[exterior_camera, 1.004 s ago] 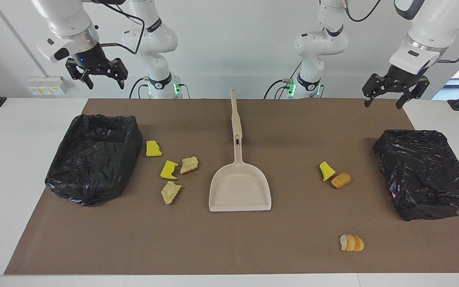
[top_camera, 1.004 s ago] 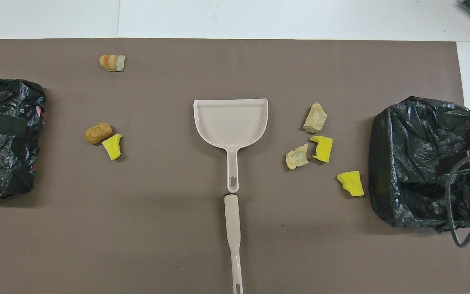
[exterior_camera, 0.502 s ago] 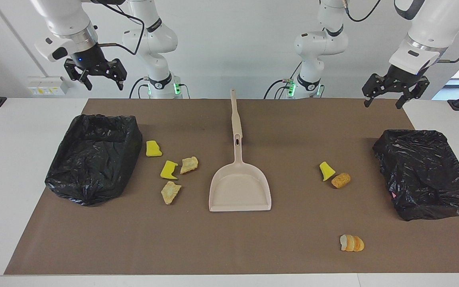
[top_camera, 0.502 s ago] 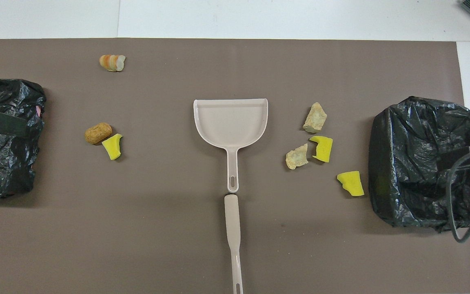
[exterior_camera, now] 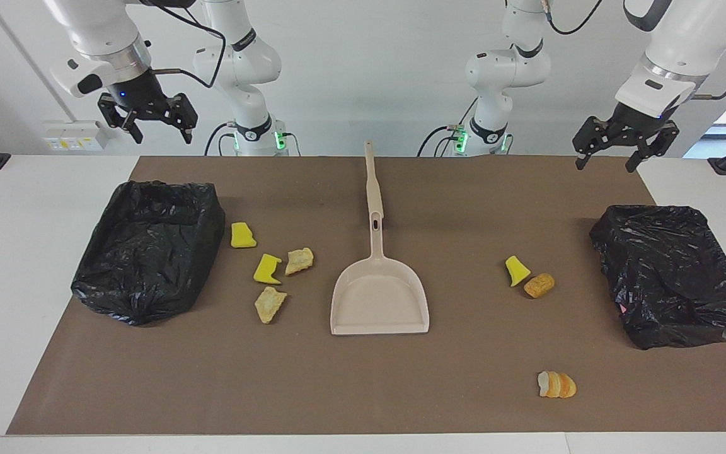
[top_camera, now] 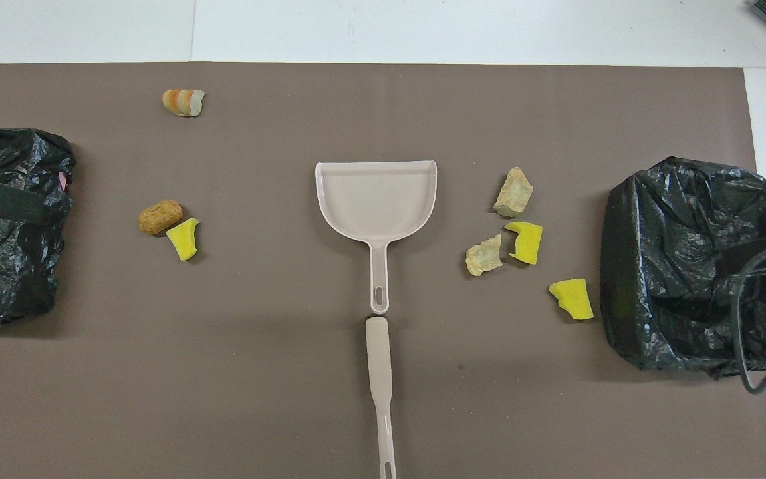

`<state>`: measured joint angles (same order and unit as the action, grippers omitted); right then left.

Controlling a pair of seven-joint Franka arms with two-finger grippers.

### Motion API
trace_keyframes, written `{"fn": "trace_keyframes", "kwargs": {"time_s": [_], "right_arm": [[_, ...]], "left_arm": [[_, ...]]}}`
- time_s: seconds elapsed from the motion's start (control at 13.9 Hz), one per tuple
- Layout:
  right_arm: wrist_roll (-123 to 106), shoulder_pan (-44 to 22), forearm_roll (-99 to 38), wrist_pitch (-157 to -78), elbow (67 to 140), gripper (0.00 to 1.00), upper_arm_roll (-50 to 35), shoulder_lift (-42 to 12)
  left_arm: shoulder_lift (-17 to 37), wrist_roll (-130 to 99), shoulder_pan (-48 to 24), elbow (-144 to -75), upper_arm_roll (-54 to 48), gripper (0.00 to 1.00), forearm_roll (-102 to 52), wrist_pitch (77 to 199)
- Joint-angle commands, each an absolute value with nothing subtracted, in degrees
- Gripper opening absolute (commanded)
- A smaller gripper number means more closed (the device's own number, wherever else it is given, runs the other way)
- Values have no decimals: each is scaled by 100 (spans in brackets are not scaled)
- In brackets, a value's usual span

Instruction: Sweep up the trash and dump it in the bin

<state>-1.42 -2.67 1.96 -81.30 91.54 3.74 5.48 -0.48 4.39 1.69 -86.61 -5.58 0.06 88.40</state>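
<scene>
Both my claws, left gripper (exterior_camera: 612, 153) and right gripper (exterior_camera: 155, 123), hang spread and empty, high up on either side of the dustpan (exterior_camera: 380, 301). Risk: trash (exterior_camera: 267, 269) lies scattered beside it; a hasty sweep could scatter pieces off the mat.

Open mat (exterior_camera: 363, 391) at six o'clock of dustpan (exterior_camera: 380, 301) — scraps (exterior_camera: 273, 277) at nine, lined bins (exterior_camera: 149, 249) at both table ends.

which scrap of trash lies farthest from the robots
The striped orange and white bread-like lump, alone near the mat's edge farthest from the robots, toward the left arm's end. The other six scraps lie about level with the dustpan or nearer to the robots.
</scene>
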Motion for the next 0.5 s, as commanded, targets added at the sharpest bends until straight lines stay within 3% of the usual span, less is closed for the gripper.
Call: {"fn": "trace_keyframes", "kwargs": {"time_s": [0.0, 0.43], "right_arm": [[-264, -211, 150, -8270, 9237, 100, 369, 580], [-307, -290, 272, -8191, 9237, 100, 299, 624]], "left_arm": [[-70, 466, 114, -8648, -501, 100, -62, 8780], [-70, 466, 105, -8657, -501, 100, -62, 8789]]}}
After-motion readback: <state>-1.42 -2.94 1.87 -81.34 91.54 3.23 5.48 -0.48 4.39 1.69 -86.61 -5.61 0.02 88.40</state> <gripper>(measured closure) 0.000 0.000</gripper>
